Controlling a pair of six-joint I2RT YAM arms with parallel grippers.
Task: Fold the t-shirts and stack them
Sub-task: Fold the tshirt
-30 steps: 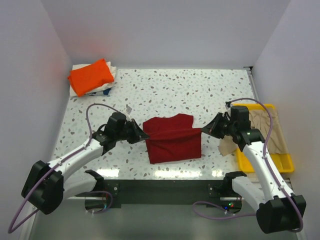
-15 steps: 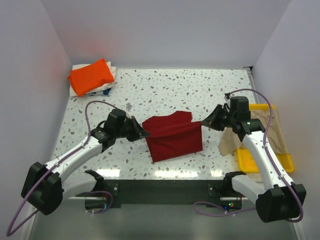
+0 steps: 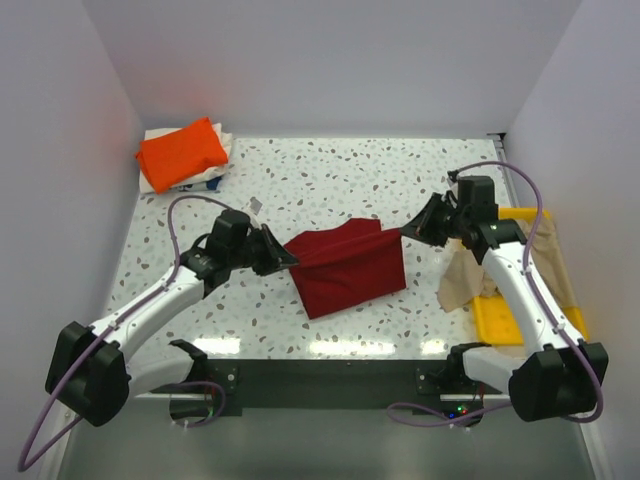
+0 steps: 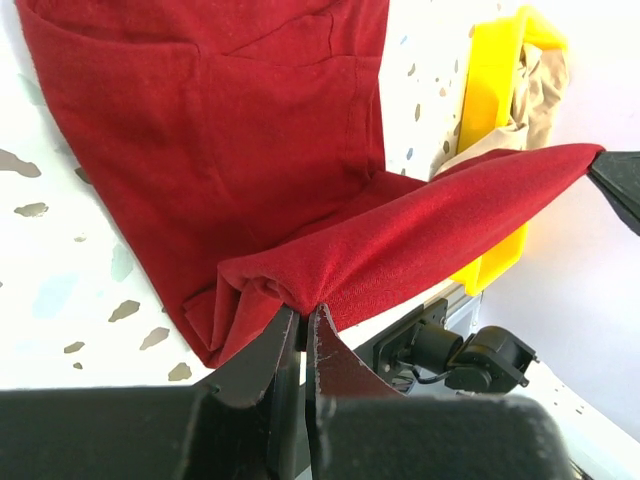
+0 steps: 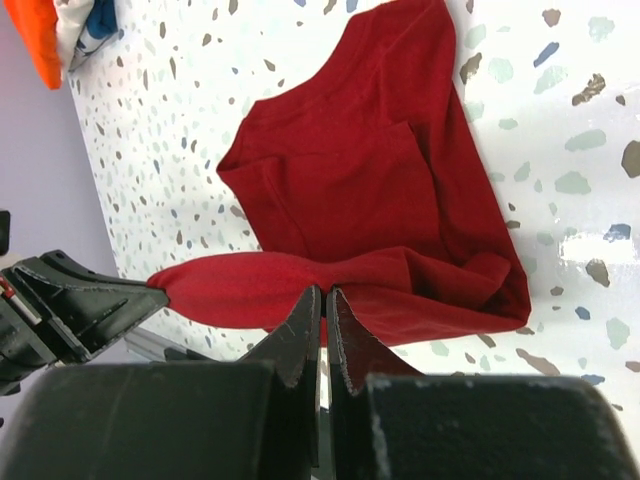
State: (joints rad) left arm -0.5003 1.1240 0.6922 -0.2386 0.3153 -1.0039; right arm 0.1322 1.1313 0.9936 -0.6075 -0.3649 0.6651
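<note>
The dark red t-shirt point(image 3: 345, 270) lies mid-table with one edge lifted and stretched between both grippers. My left gripper point(image 3: 292, 262) is shut on its left end; the cloth bunches at the tips in the left wrist view point(image 4: 300, 308). My right gripper point(image 3: 404, 232) is shut on its right end, also seen in the right wrist view point(image 5: 322, 292). The rest of the red shirt point(image 5: 345, 180) rests on the table. The orange t-shirt point(image 3: 181, 152) lies folded at the far left on whitish cloth point(image 3: 222, 172). The beige-tan t-shirt point(image 3: 468, 280) hangs out of the tray.
A yellow plastic tray point(image 3: 508, 322) stands at the right edge, partly under my right arm. White walls close in the left, back and right sides. A black rail point(image 3: 330, 375) with the arm bases runs along the near edge.
Both grippers have risen a little with the red shirt's held edge. The right gripper moved further back than the left.
</note>
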